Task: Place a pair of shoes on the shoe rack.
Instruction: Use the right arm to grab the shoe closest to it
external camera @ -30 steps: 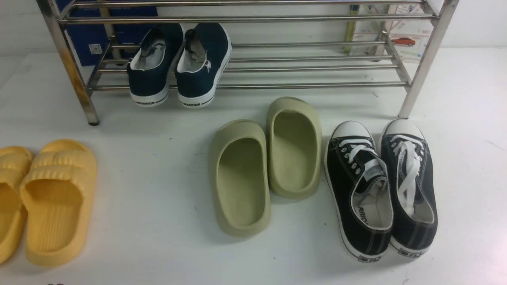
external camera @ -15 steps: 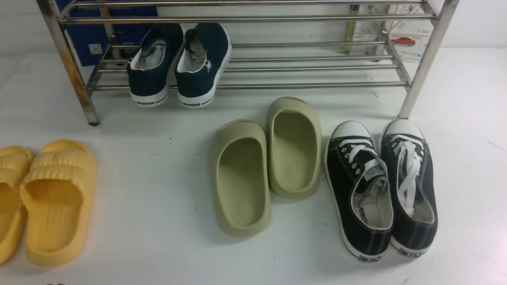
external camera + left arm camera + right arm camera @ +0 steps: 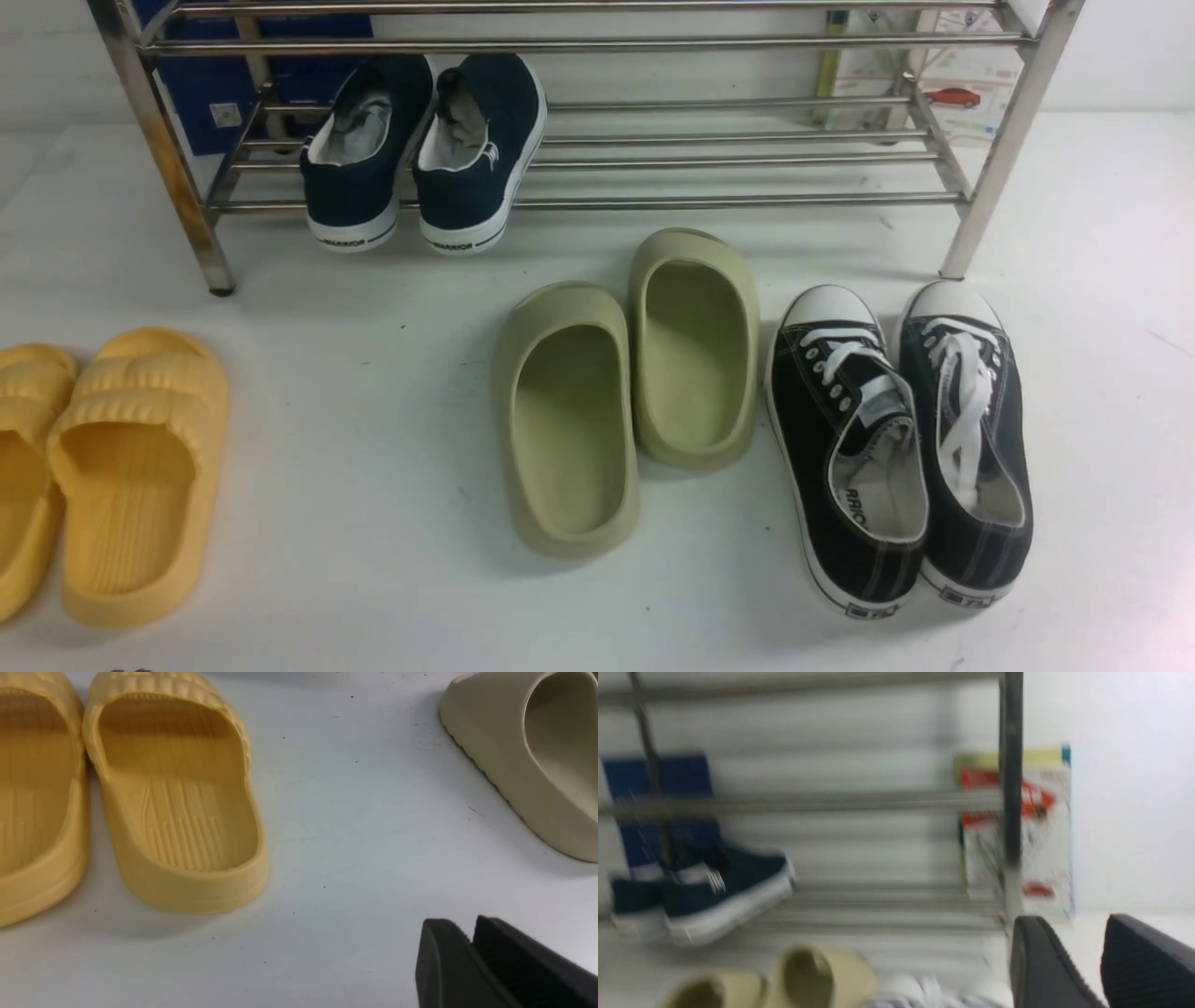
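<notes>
The two black canvas sneakers (image 3: 845, 448) with white laces and toe caps stand side by side on the white floor at the right, toes toward the shoe rack (image 3: 653, 201). The steel rack spans the back. Neither gripper shows in the front view. In the left wrist view, my left gripper (image 3: 467, 927) is slightly open and empty, low over bare floor. In the blurred right wrist view, my right gripper (image 3: 1076, 924) is open and empty, facing the rack's right leg (image 3: 1011, 812); a white blur of laces (image 3: 924, 994) lies just below it.
Navy slip-ons (image 3: 425, 149) rest on the rack's lower left rods. Olive-green slippers (image 3: 635, 383) lie on the floor left of the sneakers. Yellow slippers (image 3: 121, 467) lie far left, also in the left wrist view (image 3: 173, 802). A blue box and a printed box stand behind the rack.
</notes>
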